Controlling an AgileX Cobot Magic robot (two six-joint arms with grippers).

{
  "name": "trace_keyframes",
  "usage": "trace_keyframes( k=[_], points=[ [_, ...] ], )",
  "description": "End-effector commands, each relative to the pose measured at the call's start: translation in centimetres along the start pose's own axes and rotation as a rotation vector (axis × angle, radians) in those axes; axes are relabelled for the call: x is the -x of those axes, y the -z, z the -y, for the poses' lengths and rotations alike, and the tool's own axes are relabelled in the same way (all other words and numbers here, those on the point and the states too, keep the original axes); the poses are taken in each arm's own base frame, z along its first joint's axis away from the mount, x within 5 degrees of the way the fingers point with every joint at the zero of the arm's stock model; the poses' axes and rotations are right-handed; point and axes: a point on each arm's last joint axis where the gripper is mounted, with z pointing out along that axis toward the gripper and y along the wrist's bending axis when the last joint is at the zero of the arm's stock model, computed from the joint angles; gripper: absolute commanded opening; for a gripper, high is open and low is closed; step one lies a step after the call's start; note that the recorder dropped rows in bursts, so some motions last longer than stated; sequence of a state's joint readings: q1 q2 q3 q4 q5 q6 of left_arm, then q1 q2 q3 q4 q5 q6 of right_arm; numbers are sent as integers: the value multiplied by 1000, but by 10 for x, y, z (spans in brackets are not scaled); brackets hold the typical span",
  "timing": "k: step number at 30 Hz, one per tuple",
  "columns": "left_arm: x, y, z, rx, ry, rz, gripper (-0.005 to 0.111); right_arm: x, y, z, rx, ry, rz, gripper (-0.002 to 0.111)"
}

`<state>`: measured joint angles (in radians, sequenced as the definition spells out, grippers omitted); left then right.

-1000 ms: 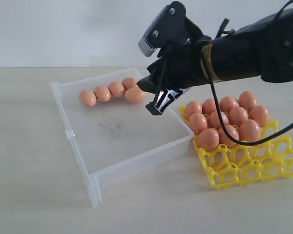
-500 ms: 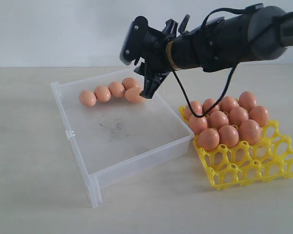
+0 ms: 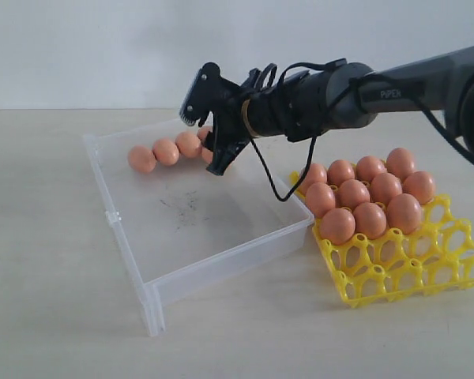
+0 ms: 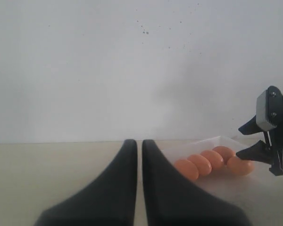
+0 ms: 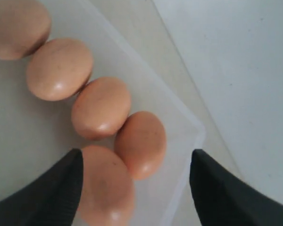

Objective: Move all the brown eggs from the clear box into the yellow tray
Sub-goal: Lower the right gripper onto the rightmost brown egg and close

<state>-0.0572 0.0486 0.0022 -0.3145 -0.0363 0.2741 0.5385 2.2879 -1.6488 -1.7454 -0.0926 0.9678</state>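
Several brown eggs lie in a row along the far wall of the clear box. My right gripper hangs open over the right end of that row, partly hiding the last eggs. In the right wrist view its open fingers straddle two brown eggs by the box's corner, touching neither. The yellow tray to the right holds several brown eggs in its far cups. My left gripper is shut and empty, high over the table, apart from the clear box.
The near cups of the tray are unfilled. The box floor shows dark scuffs. A black cable loops down from the right arm over the box's right side. A plain wall stands behind the table.
My right arm has swung left and back from beside the tray to above the row of eggs at the box's far wall. Its jaws have spread wider.
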Motion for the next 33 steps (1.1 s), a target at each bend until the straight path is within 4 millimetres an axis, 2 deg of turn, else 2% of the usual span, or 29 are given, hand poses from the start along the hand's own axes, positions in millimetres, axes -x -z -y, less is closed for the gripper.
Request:
trace_keyframes(
  k=[1,4,12,20,31,33],
  points=[
    [2,0,0,2,0,13,4,0,-6,-10,81,-5,41,59],
    [2,0,0,2,0,13,4,1,-7,-17,139,-10,74,59],
    [2,0,0,2,0,13,4,-4,-7,-22,154,-104,48,59],
    [2,0,0,2,0,13,4,-29,-8,-27,75,-90,-79,59],
    [2,0,0,2,0,13,4,-26,-8,-24,62,-19,-74,59],
    [2,0,0,2,0,13,4,-26,-8,-24,66,-5,-71,56]
  ],
)
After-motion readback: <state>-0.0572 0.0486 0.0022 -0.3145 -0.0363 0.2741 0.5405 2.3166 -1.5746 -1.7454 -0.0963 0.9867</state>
